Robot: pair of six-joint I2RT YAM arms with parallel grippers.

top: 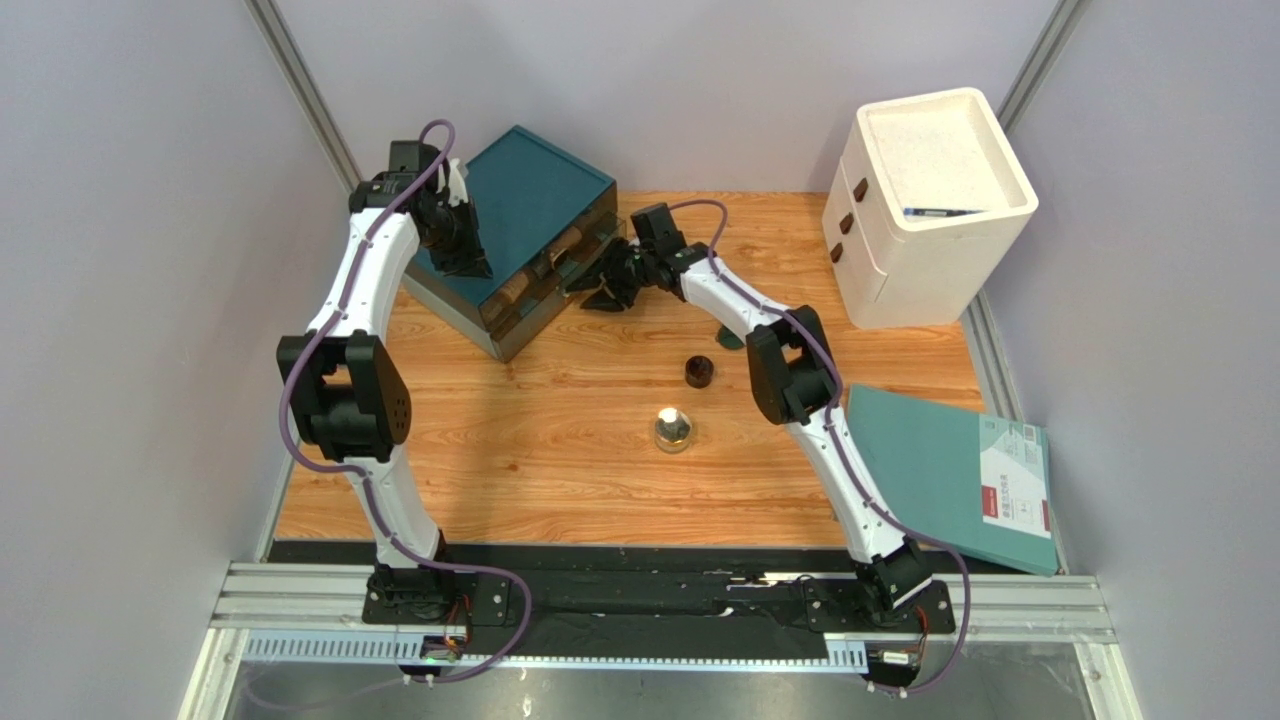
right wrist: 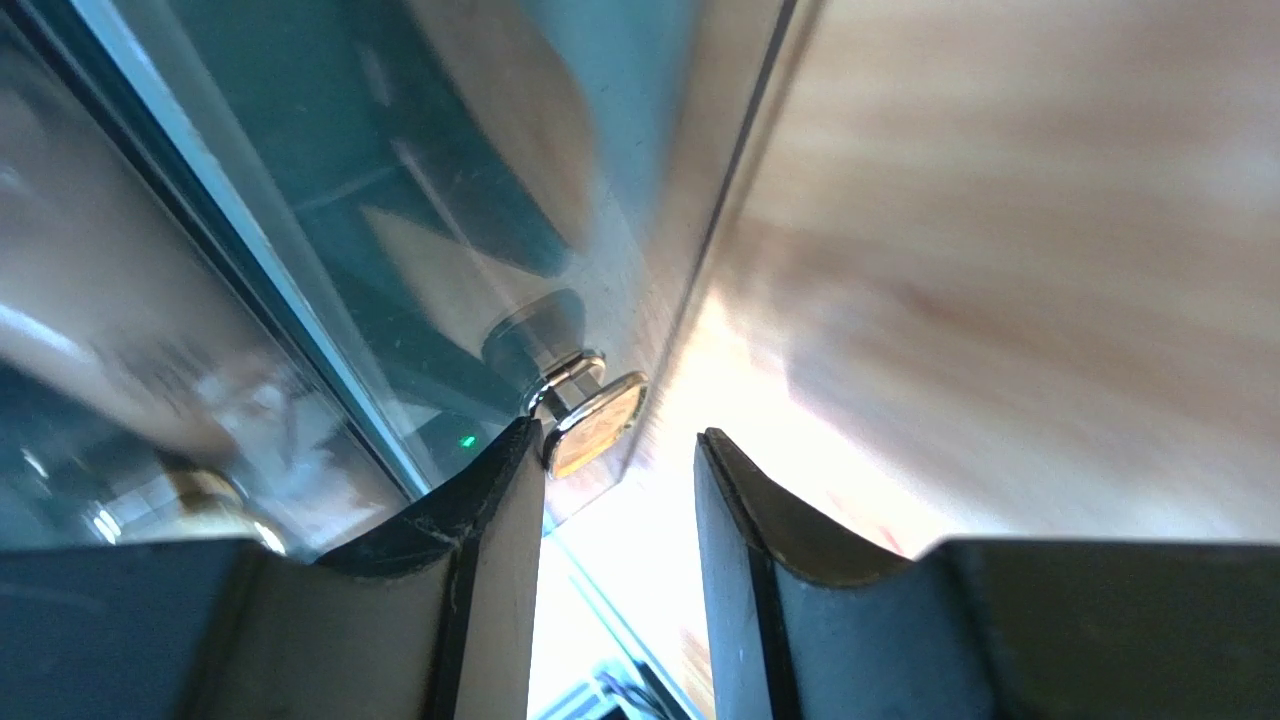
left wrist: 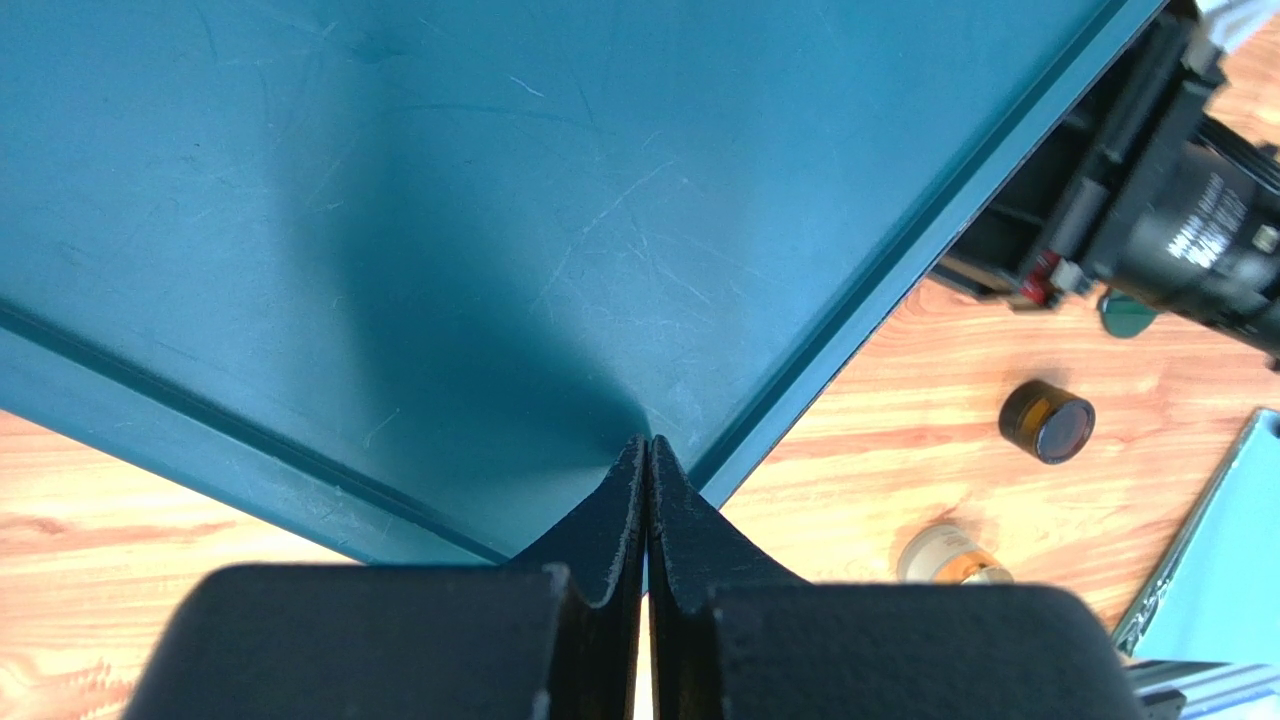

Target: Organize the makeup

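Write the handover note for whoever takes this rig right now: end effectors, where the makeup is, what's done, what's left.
Left end effector: shut, its tip down on the top of the teal box, apparently touching it.
Right end effector: open, holding nothing, at the box's drawer front beside a drawer knob.
Makeup: the brown jar, gold compact and dark green piece lie loose on the table. Beige pieces show in the box's drawers; I cannot tell which ones.
Done: some pieces look stowed.
Left: put away the three loose pieces.
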